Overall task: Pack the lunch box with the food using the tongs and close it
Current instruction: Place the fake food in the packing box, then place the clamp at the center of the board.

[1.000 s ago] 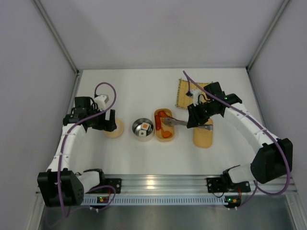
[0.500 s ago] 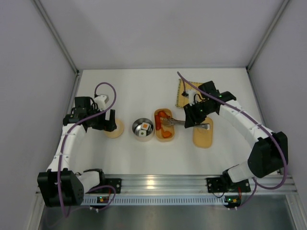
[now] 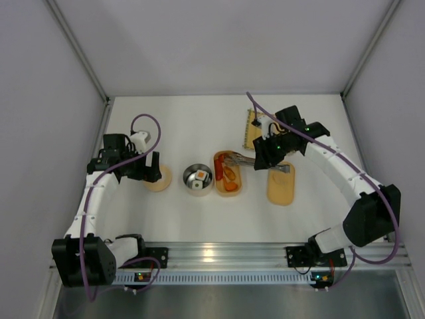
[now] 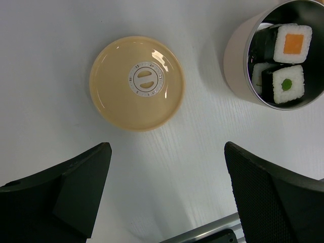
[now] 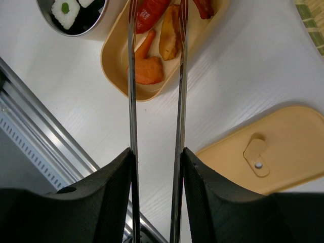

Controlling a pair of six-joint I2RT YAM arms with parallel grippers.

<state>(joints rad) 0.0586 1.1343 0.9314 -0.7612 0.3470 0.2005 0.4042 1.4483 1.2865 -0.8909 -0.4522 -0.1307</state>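
The orange-tan lunch box (image 3: 228, 174) (image 5: 109, 66) lies open at mid-table with food in it: two red pieces (image 5: 152, 10), an orange shrimp (image 5: 147, 71) and a golden-orange piece (image 5: 169, 40). Its oval lid (image 3: 281, 186) (image 5: 283, 147) rests flat to the right. My right gripper (image 3: 265, 157) (image 5: 157, 152) is shut on the tongs (image 3: 238, 159) (image 5: 132, 76), whose two arms stand apart with their tips over the box's far end. More food, sushi rolls (image 4: 291, 43), sits in a steel bowl (image 3: 198, 178) (image 4: 238, 50). My left gripper (image 3: 147, 169) (image 4: 167, 147) hangs open and empty.
A round tan lid (image 3: 158, 178) (image 4: 136, 83) lies on the table just ahead of the left fingers. A bamboo mat (image 3: 255, 126) (image 5: 311, 20) sits behind the right gripper. The metal rail (image 3: 219, 256) runs along the near edge.
The right gripper has shifted toward the back with the tongs, and the tongs' arms have spread wider. The left arm has not moved.
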